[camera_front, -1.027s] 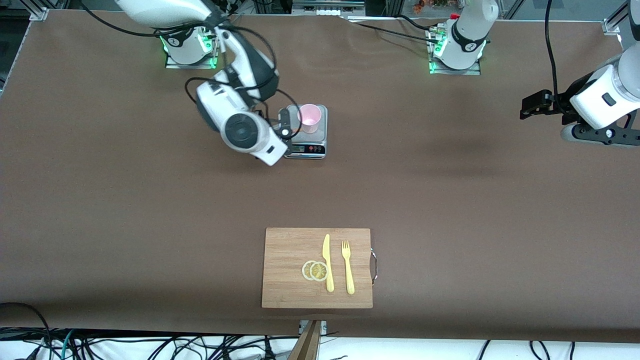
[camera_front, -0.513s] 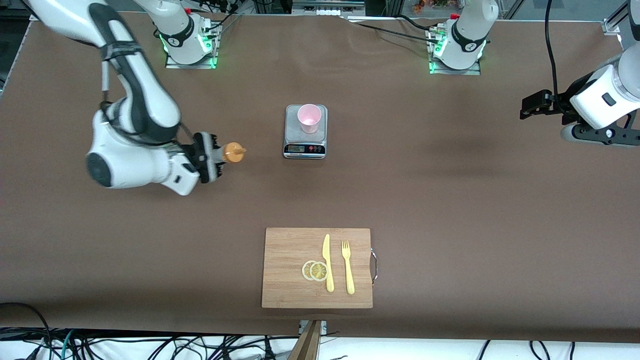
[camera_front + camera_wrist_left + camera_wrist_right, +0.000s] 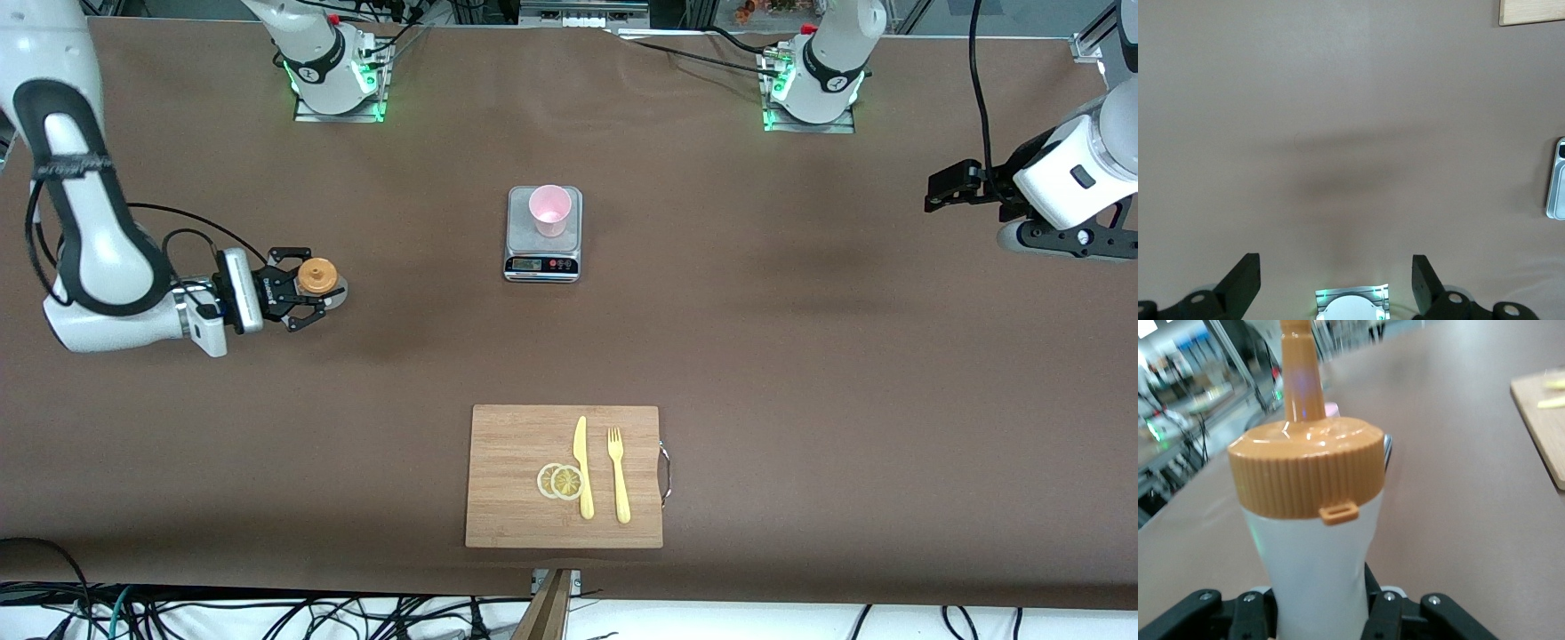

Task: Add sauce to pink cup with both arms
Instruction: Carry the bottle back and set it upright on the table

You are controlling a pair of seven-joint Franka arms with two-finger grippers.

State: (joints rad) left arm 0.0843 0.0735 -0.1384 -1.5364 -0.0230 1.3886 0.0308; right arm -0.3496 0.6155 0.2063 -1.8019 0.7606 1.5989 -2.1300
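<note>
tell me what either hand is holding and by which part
The right hand is shut on the sauce bottle, gripping its whitish body below the orange cap. The left hand holds nothing.

Right arm's black two-finger gripper gone from beside small pale pink plastic tumbler on grey kitchen scale; swung away toward right arm's end of table, now well apart from scale. Small translucent whitish squeeze bottle with orange nozzle cap carried along in clamped fingers, turned from nozzle pointing sideways toward scale to standing upright. Tumbler and scale front now uncovered.
</note>
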